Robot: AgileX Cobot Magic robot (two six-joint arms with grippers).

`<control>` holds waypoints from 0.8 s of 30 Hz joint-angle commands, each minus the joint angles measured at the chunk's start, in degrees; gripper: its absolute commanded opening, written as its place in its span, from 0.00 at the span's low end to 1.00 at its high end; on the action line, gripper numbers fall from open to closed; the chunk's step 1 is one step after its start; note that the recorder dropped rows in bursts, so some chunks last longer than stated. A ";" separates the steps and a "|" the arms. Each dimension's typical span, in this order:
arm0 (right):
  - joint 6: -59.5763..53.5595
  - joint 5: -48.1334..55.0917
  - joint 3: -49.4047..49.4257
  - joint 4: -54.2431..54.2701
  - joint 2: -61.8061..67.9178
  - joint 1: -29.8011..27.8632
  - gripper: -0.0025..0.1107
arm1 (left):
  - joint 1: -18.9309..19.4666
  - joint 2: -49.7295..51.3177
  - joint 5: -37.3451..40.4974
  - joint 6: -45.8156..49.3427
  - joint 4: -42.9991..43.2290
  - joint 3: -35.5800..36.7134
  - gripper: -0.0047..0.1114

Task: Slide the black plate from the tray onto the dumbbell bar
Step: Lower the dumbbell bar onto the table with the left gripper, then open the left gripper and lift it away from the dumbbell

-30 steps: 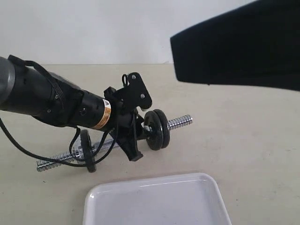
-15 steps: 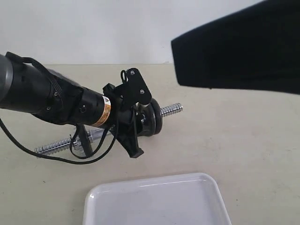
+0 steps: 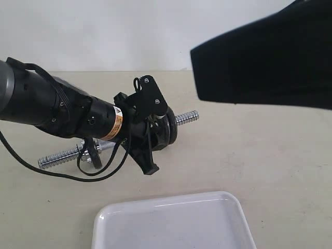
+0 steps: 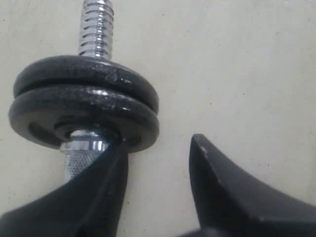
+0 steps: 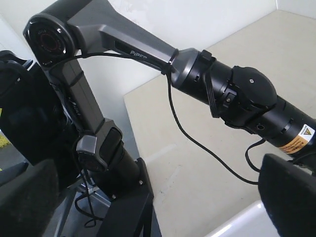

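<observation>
Left wrist view: your left gripper [image 4: 159, 143], jaws apart and empty, touches the black plates [image 4: 84, 106] on the dumbbell bar [image 4: 96, 29], frame left, probably seating them; right gripper [image 5: 158, 168] wide apart.

Brand word "PiPER" reads in white on the grey metal link of the left arm [image 5: 133, 47]. The orange warning label [image 3: 116, 126] on that arm's black wrist carries a triangle sign; its print is illegible.

The dumbbell bar [image 3: 59, 157] is a slim chrome rod with threaded ends, lying slantwise on the table; the black plate [image 3: 170, 129], matte and round, sits on it near one end, pressed against a matching disc; the tray [image 3: 171, 223], glossy white, lies well apart.
</observation>
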 commanded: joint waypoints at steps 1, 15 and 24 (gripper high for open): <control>-0.29 0.66 -0.28 0.20 -0.23 -0.20 0.95 | -0.19 -0.25 0.33 -0.53 -0.59 -0.12 0.36; -0.29 0.53 -0.28 0.20 -0.23 -0.20 0.95 | -0.19 -7.34 10.55 0.28 0.73 -0.12 0.36; -3.77 -6.80 -0.28 -0.18 -0.90 -0.20 0.95 | 0.48 -16.34 11.95 -10.28 0.49 -0.12 0.36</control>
